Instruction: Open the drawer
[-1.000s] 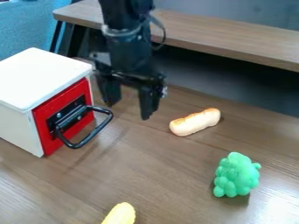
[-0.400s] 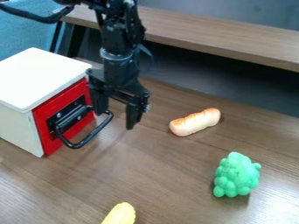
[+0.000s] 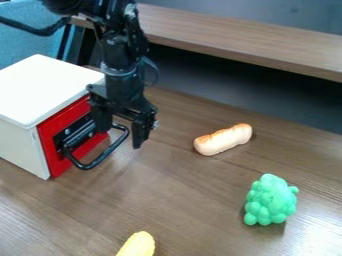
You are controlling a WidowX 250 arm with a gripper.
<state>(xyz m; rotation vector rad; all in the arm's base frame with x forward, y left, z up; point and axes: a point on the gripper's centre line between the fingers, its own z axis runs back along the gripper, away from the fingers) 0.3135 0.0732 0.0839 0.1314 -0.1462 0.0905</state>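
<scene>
So in the camera view the black gripper is spread wide around the far end of the handle; the drawer is pushed in, its red front at left on the desk; bread roll's off to the right.

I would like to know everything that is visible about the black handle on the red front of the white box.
The handle is a thick black loop, smooth with a slight shine, perhaps metal. Its ends meet a black plate on the closed red drawer front, and it juts outward above the table. The open gripper is at its far end; whether they touch, I cannot tell.
</scene>
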